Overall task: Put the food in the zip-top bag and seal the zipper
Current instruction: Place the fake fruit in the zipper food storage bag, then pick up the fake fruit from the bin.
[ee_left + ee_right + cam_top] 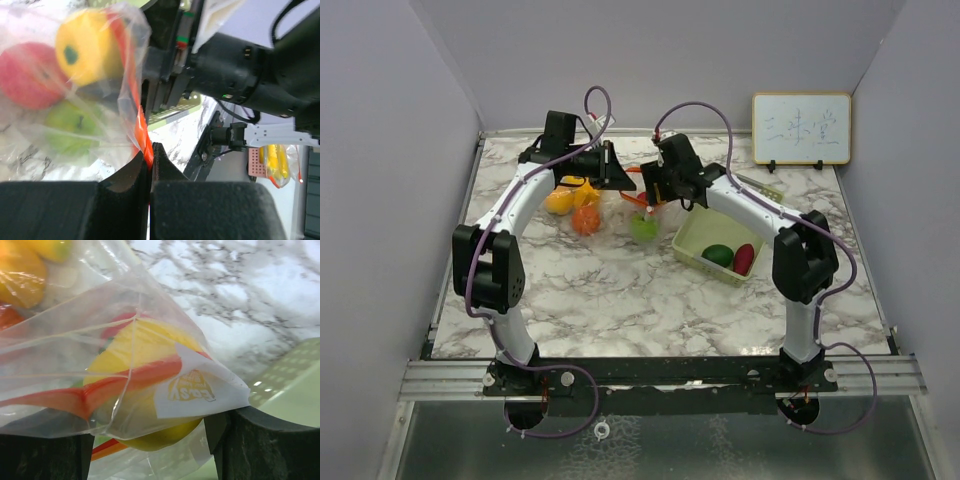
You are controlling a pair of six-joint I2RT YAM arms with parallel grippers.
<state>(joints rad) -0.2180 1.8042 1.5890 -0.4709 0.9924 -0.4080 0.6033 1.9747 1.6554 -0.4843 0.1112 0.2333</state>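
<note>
ROBOT ARMS AT THE BAG: Two arms meet over a clear zip-top bag (100, 315) lying on a grey-veined marble surface (620, 300), just to the left of a pale green perforated basket (692, 235). From overhead the bag is little more than a sheen around the toy fruits: a yellow fruit (560, 200), a red fruit (585, 221) and a green fruit (643, 228). The basket holds a green piece (717, 255) and a dark red piece (744, 258), both outside the bag.

The left wrist camera supplies what the overhead one cannot. The left pincer (150, 157) is pressed together on the bag's orange zipper strip (141, 127), and thin crinkled film bulges behind it around rounded yellow, red and green shapes. The right arm (240, 65), dark and bulky, blocks much of that outlook.

The right wrist camera shows the right pincer (150, 437) spread wide. The bag's corner, with its white printed label (192, 387), lies between the black fingers; whether they touch the film is hard to tell. A small whiteboard (801, 128) stands propped beyond the basket.
</note>
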